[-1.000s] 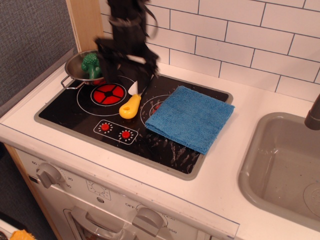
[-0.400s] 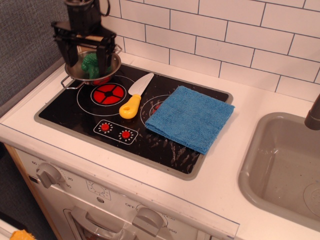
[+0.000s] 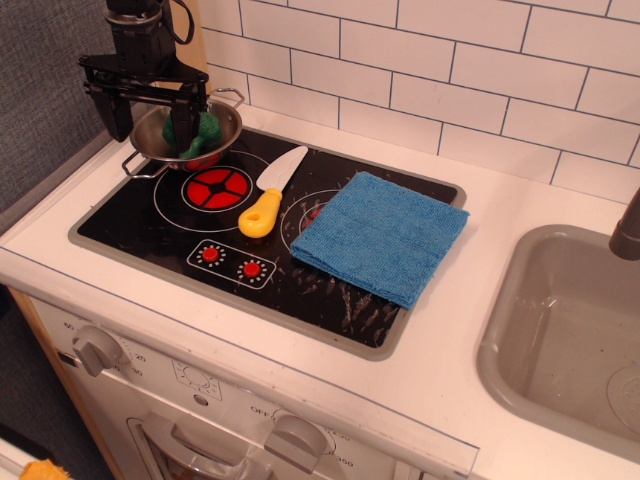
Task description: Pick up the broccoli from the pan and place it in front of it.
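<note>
The green broccoli lies in the small steel pan at the back left corner of the hob. My black gripper hangs over the pan with its jaws wide apart. Its right finger stands in front of the broccoli and hides part of it. Its left finger is at the pan's left rim. The gripper is open and holds nothing. Something red shows under the broccoli at the pan's front edge.
A knife with a yellow handle lies on the black hob just right of the red burner. A folded blue cloth covers the hob's right side. A grey sink is at the right. A tiled wall stands behind.
The gripper has moved left from above the burner to over the pan, then shifted slightly further left, so its right finger now stands in front of the broccoli.
</note>
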Available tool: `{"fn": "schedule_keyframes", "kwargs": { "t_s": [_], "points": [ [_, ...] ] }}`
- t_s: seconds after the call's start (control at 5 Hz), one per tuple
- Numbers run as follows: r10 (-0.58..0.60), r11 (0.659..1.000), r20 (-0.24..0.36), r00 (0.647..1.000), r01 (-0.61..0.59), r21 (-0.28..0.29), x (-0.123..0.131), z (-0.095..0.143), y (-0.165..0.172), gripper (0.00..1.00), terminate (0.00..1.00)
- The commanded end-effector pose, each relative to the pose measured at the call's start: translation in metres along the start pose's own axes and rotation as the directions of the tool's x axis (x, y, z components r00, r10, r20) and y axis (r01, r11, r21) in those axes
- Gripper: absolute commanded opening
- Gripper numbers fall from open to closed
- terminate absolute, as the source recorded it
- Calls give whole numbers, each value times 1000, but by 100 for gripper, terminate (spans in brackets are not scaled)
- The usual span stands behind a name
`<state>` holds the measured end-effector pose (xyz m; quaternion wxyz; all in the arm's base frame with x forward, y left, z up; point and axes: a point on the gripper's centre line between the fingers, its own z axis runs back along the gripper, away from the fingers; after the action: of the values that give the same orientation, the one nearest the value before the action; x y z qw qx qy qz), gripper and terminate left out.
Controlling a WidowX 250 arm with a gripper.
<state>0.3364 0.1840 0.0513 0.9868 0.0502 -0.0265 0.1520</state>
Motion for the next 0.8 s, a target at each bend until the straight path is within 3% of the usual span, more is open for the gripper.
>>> {"fn": "schedule_keyframes", "kwargs": {
  "t_s": [0.0,0.6],
  "points": [
    [28,999,38,999,-30,39,10,6,4,100,0],
    [21,998,-10,1000,-21,55,18,-19,-9,100,0]
  ]
}}
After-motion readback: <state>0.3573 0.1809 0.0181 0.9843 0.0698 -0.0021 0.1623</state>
